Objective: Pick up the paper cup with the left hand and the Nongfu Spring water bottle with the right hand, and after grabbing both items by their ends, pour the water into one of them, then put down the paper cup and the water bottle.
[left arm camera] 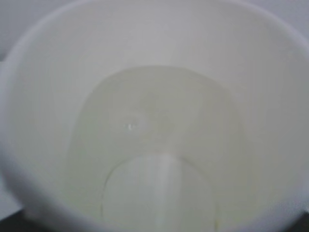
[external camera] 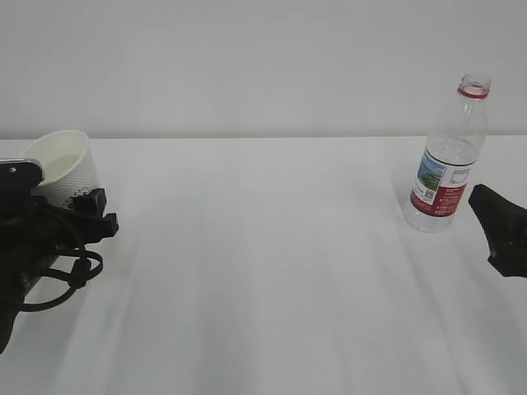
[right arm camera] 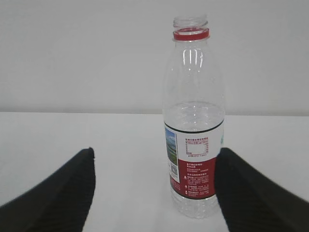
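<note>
Right wrist view shows the right claw spread wide, clear of the bottle standing on the table, while the left claw holds the cup, which should be set down gently and level.

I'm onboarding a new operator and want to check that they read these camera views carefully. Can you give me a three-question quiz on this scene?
1. True or false: the water bottle has its cap on.
2. Which gripper holds the paper cup? A) the left gripper B) the right gripper C) neither
3. Fill in: the cup in the left gripper is not upright but ____.

Key:
1. False. The neck is open above the red ring.
2. A. The right gripper's jaws stand open, short of the bottle, not closed on it.
3. Tilted. The left wrist view shows water pooled inside.
</note>
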`<action>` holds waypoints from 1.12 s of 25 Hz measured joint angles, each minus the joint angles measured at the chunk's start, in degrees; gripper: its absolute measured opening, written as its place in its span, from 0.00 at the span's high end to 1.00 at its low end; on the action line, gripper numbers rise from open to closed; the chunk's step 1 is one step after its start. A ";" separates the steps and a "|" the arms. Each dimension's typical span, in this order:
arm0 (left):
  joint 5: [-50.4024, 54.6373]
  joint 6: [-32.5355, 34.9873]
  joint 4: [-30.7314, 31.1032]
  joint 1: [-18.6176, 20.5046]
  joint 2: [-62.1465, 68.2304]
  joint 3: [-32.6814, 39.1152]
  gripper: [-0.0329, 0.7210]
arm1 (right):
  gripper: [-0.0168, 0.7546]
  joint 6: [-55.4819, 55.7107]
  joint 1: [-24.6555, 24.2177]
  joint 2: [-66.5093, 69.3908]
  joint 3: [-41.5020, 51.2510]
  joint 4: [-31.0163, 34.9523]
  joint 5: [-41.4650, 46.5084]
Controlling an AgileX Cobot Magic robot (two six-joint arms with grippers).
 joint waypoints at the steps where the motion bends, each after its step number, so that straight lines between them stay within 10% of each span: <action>1: 0.00 0.00 -0.10 0.00 0.00 0.00 0.32 | 0.23 0.00 0.00 0.00 0.00 0.00 0.00; 28: -0.19 0.13 8.37 7.04 5.44 -3.70 0.31 | 0.24 0.00 0.00 0.00 0.00 0.00 0.00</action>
